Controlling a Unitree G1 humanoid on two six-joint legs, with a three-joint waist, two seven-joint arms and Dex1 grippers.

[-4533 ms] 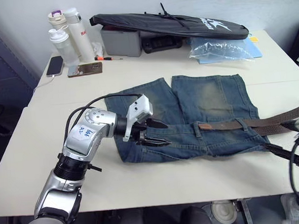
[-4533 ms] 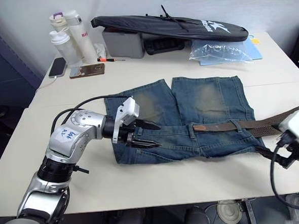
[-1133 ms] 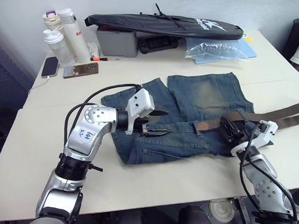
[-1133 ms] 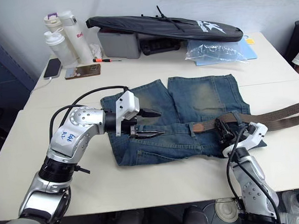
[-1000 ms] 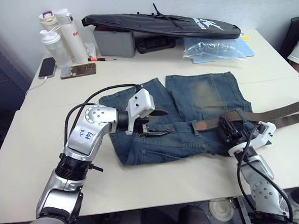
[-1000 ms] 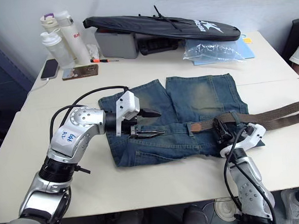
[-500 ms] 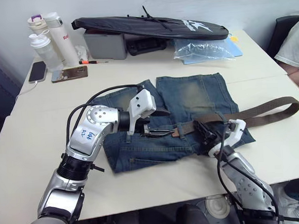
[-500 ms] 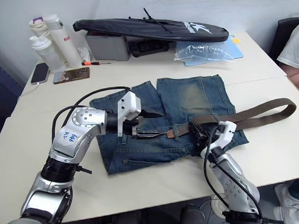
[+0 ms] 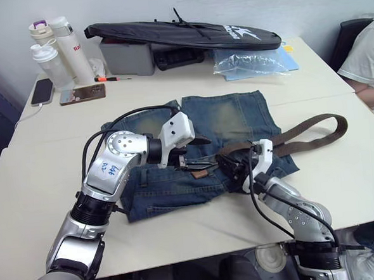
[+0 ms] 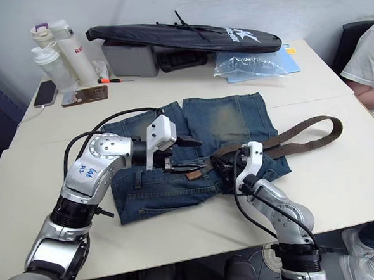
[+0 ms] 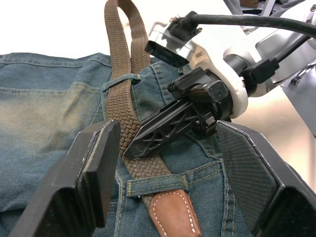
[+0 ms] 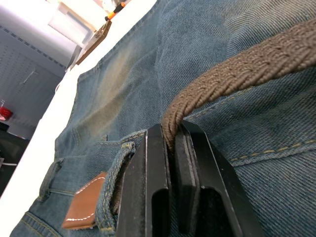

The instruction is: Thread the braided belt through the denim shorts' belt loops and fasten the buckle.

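Observation:
The denim shorts (image 9: pixel 230 115) lie flat on the white table, waistband toward me. The braided belt (image 9: pixel 313 127) runs along the waistband and arcs off to the right in a loop. Its leather tip (image 11: pixel 170 217) sticks out of one of the belt loops (image 11: pixel 155 185). My right gripper (image 9: pixel 230 169) is shut on the braided strap just right of that loop, which the right wrist view shows pinched between its fingers (image 12: pixel 158 163). My left gripper (image 9: pixel 197 155) is open, hovering over the tip and facing the right gripper. The buckle is hidden.
At the table's back lie a long black bag (image 9: pixel 180 34), a grey box (image 9: pixel 126 55), a clear plastic bag (image 9: pixel 249 60), bottles (image 9: pixel 60 46) and two phones (image 9: pixel 79 94). A person's arm in a white sleeve (image 9: pixel 366 59) is at the right edge.
The camera has shifted. My right gripper has carried the belt leftward along the waistband to the left gripper, bringing the leather tip under it. The belt's free length has bowed into a loop.

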